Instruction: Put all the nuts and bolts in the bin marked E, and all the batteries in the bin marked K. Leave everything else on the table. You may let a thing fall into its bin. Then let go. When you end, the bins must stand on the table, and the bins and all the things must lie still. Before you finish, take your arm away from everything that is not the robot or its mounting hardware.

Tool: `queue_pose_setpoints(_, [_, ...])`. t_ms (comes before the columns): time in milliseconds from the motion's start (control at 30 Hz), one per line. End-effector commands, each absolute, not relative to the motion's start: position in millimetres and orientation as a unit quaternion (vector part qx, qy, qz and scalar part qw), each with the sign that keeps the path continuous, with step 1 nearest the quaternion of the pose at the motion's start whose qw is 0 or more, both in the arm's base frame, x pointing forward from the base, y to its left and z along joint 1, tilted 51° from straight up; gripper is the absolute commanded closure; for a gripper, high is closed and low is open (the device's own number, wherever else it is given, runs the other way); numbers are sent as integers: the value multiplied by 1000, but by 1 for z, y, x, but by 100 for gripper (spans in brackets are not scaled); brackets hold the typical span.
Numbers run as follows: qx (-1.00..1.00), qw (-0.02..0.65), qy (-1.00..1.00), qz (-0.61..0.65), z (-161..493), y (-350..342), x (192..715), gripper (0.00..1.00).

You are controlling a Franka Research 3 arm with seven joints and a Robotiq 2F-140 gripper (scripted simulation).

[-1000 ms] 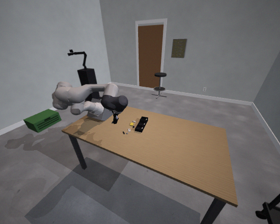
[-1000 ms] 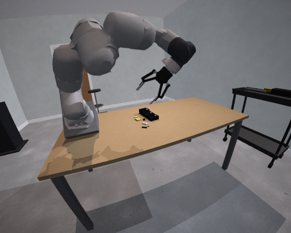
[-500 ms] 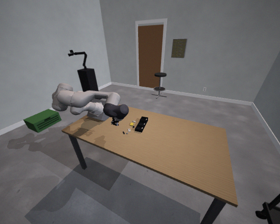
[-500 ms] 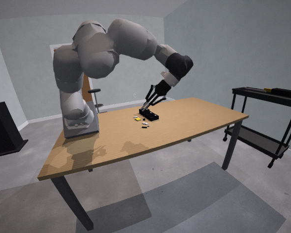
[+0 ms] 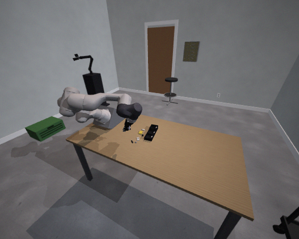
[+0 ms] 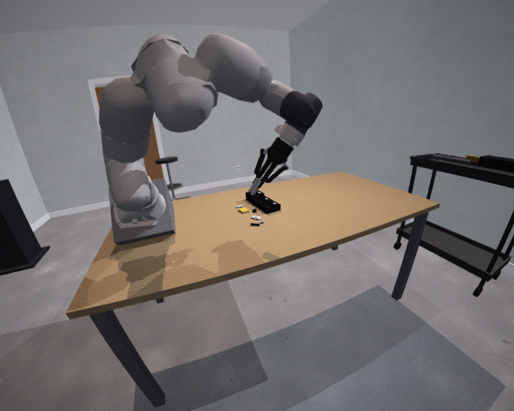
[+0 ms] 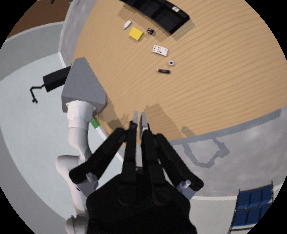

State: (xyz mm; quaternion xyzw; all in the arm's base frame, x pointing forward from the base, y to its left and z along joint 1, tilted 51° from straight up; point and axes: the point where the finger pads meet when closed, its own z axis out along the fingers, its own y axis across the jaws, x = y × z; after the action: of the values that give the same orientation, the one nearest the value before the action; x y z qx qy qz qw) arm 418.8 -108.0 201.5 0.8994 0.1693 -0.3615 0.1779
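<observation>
A black row of small bins (image 5: 151,132) stands on the wooden table; it also shows in the exterior view (image 6: 262,202) and in the wrist view (image 7: 154,7). Its letters are too small to read. Beside it lie a yellow piece (image 5: 140,132), a small white piece (image 5: 143,129), a pale piece (image 5: 137,139) and a small dark piece (image 5: 131,141). My gripper (image 5: 125,128) hangs above the table, left of these pieces and apart from them. Its fingers (image 7: 139,121) are shut together with nothing between them.
The robot's grey base (image 6: 137,216) stands on the table corner near the gripper. A black cart (image 6: 469,212) stands off the table's right end. A green crate (image 5: 45,127) lies on the floor.
</observation>
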Motion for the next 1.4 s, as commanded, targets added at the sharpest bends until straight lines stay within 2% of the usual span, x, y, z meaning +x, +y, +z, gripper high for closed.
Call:
queue_pose_setpoints(0, [907, 225, 112, -337, 193, -107, 426, 95])
queue_pose_setpoints(633, [905, 323, 64, -269, 151, -79, 445, 95])
queue_pose_setpoints(1367, [902, 399, 12, -162, 109, -41, 459, 95])
